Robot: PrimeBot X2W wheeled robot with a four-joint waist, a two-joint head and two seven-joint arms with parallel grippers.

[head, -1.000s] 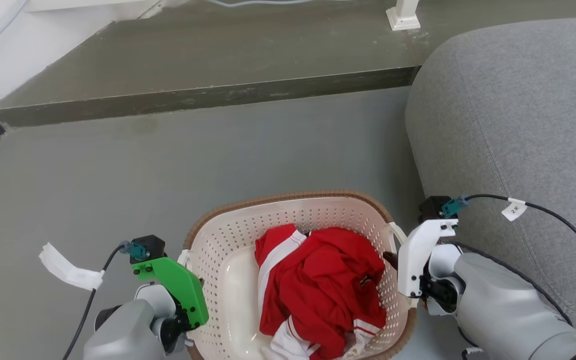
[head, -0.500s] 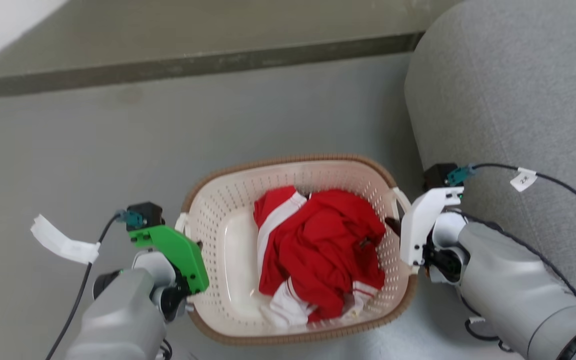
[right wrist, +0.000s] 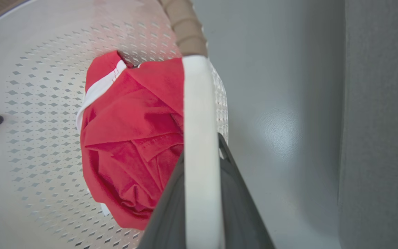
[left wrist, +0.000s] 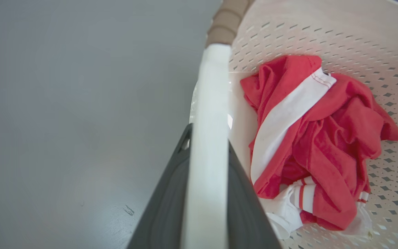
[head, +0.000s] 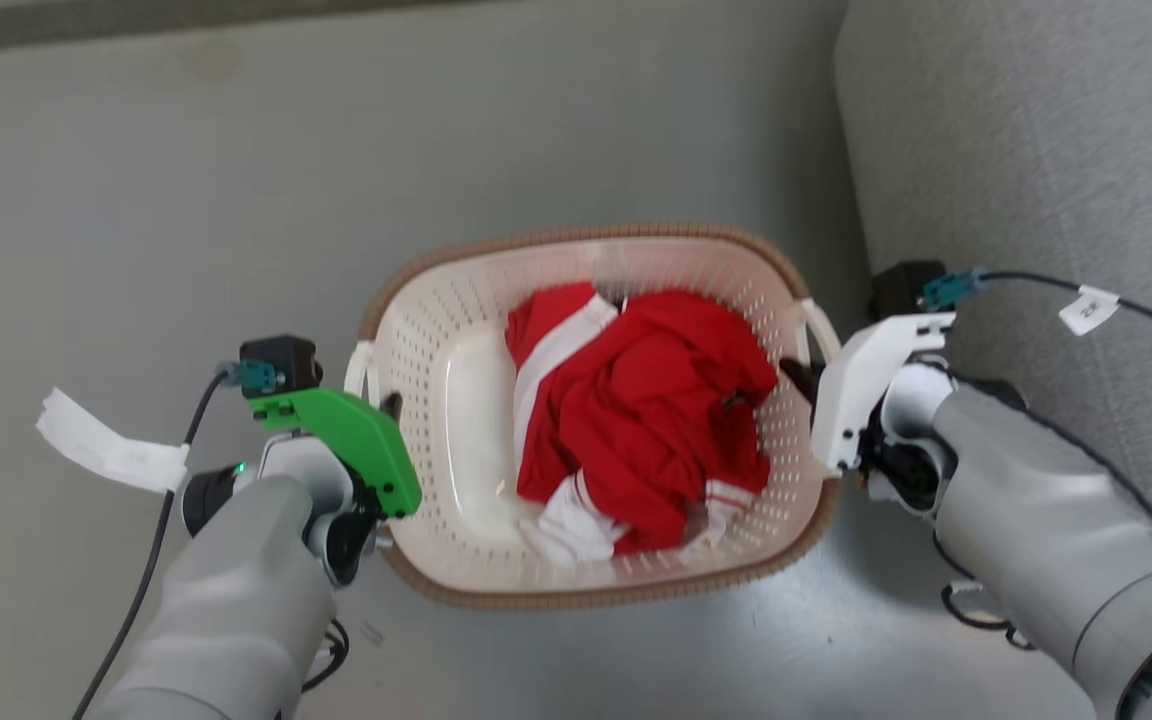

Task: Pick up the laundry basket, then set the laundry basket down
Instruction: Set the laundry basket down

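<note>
Lifting seemed in hand: your left gripper [head: 391, 408] and right gripper [head: 794, 372] clamped the handles [left wrist: 209, 103] of the laundry basket [head: 576, 595]; next you needed a level lowering.

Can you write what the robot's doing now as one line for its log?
left gripper: shut on left handle | right gripper: shut on right handle | laundry basket: upright, red-and-white clothes inside | beside: grey sofa

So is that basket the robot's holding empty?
No, a crumpled red-and-white garment lies inside the laundry basket.
</note>
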